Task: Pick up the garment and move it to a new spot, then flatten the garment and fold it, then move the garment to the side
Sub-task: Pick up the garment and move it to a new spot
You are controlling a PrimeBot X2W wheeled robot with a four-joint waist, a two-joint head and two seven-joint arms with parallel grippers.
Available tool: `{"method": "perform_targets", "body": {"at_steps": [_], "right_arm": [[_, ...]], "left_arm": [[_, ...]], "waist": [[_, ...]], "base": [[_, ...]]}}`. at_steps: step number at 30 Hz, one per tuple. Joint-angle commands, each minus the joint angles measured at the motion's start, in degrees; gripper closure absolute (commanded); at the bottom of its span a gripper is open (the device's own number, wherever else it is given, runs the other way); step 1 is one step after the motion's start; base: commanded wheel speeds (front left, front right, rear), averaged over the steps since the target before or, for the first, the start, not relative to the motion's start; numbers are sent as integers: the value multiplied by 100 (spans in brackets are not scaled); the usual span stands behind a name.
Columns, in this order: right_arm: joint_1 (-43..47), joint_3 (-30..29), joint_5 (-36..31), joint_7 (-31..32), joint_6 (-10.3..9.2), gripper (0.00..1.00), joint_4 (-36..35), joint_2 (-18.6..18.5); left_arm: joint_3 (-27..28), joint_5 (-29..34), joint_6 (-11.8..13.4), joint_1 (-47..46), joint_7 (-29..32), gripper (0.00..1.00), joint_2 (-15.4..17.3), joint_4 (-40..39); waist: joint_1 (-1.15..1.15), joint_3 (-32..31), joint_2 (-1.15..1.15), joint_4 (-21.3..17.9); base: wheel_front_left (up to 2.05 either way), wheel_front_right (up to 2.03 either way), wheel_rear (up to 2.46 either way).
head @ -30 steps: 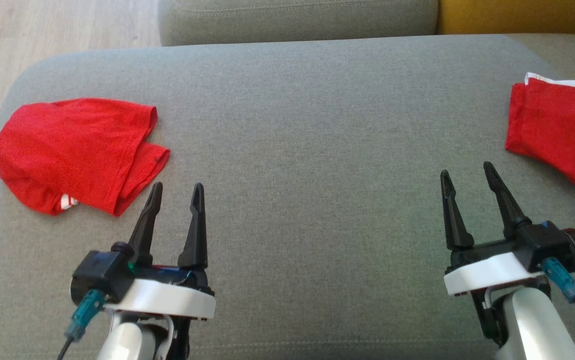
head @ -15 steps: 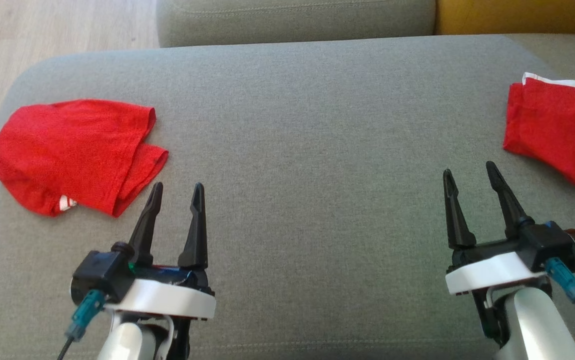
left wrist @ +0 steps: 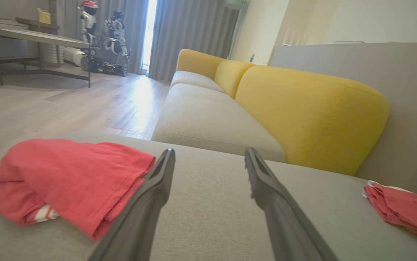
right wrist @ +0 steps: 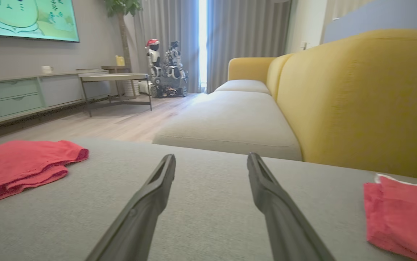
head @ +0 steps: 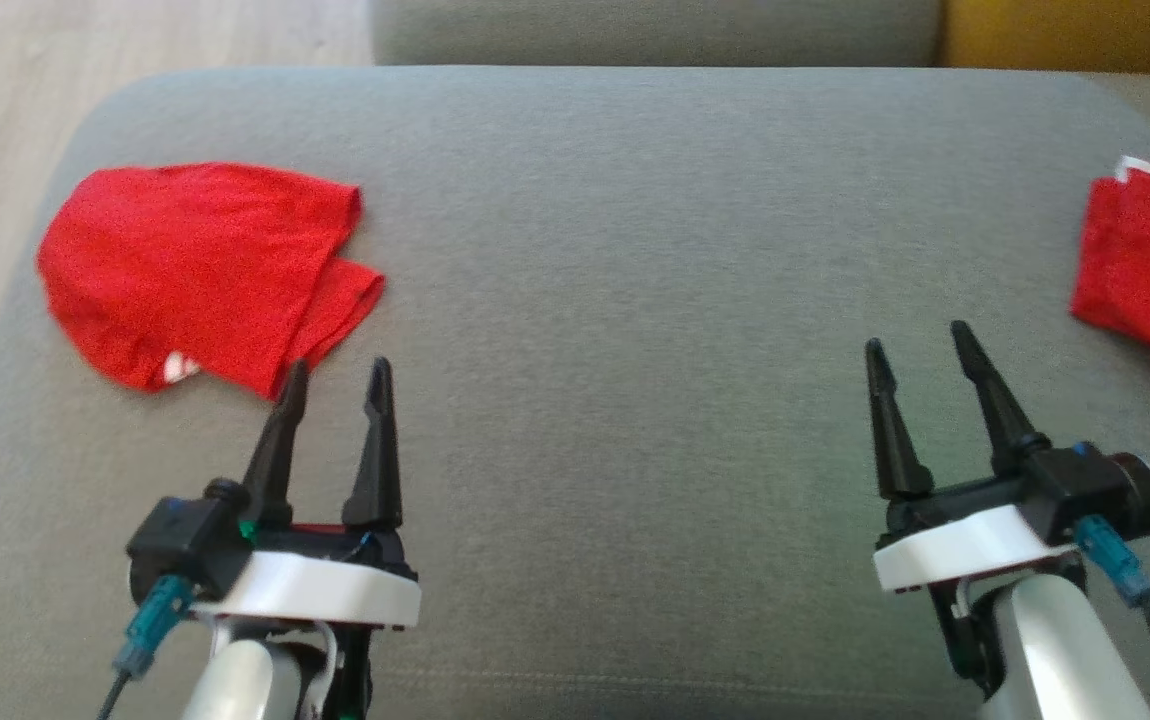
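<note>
Surface: grey cushion [head: 635,200], broad and soft, carrying two cloths.
Garment: red garment [head: 200,260] lies bunched near the cushion's left end. A doubled flap points toward the centre and a small white patch shows at the near edge.
Second cloth: second red cloth [head: 1145,270] sits at the right edge, well apart, with white trim on top. It appears already folded and is judged not the piece in hand.
Left gripper: left gripper [head: 337,366] has its fingers spread and holds nothing. The tips are just beside the garment's near corner.
Right gripper: right gripper [head: 915,336] has its fingers spread and holds nothing, over bare cushion.
Handling: judged light, limp and thin, not fragile. It will sag from a single pinch.
Hold point: the doubled flap or the near hem, pinching through all layers.
Risk: catching only the top layer, or nipping the cushion fabric.
</note>
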Motion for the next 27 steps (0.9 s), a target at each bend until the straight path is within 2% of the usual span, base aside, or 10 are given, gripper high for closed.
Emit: {"method": "perform_targets", "body": {"at_steps": [1,9,16,21,27], "right_arm": [[-164,223,13,-61,-5,0,-215,6],[-200,516,-45,-4,-5,0,-148,6],[-179,521,-56,-5,-5,0,-114,6],[-118,554,-18,-10,-5,0,-101,6],[-88,587,84,-11,-5,0,-66,6]], "left_arm": [[246,-110,64,-293,-29,0,13,-211],[433,-135,182,-298,-29,0,13,-190],[487,-184,226,-187,-29,0,13,-239],[490,-196,244,-94,-29,0,13,-275],[552,-191,252,-81,-29,0,13,-298]], "waist": [[0,74,0,252],[0,138,0,1090],[0,71,0,1726],[0,19,0,2048],[0,-22,0,2142]], "base": [[0,0,0],[0,0,0],[0,0,0],[0,0,0],[0,0,0]]}}
